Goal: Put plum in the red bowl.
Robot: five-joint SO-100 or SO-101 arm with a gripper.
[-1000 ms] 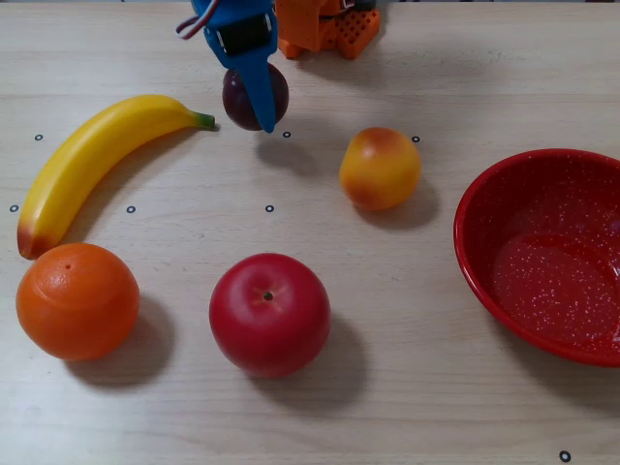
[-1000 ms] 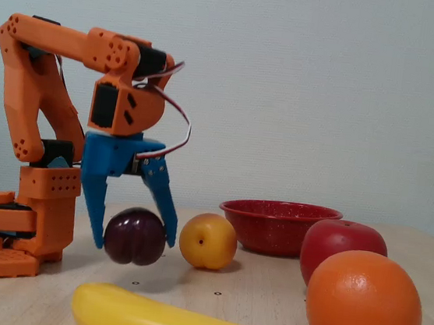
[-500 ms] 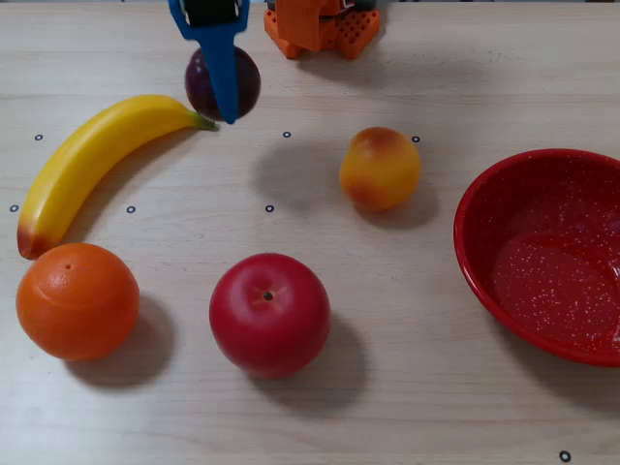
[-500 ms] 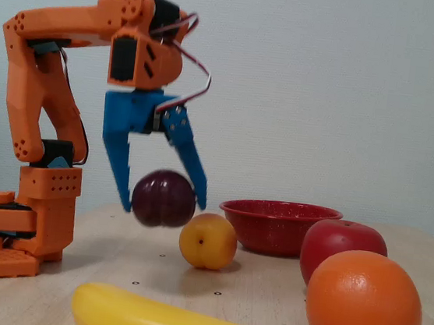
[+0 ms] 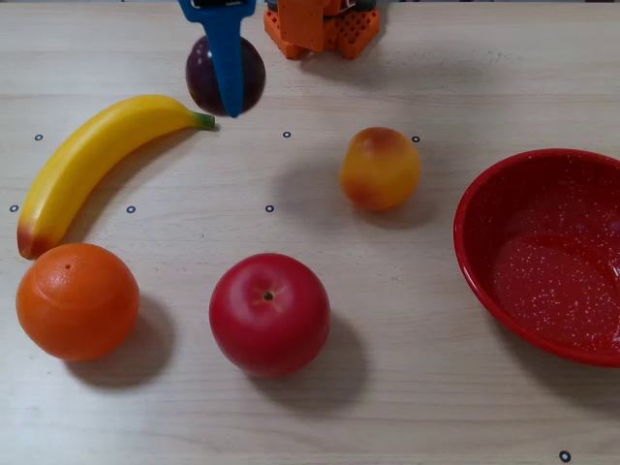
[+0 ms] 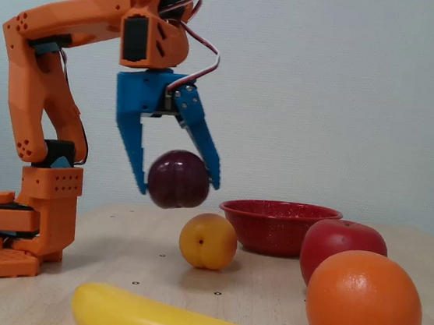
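The plum (image 6: 178,179) is being gripped between the blue fingers of the gripper (image 6: 179,188) and is being held in the air above the table (image 5: 407,387), clear of the surface in the fixed view. The red bowl (image 5: 484,208) is being left well apart at the right edge of the overhead view, beyond the peach (image 5: 380,168).

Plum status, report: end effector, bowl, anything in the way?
End effector shut on plum, lifted clear of table. Red bowl empty, far right in overhead view. Peach sits between; likely cleared at this height.
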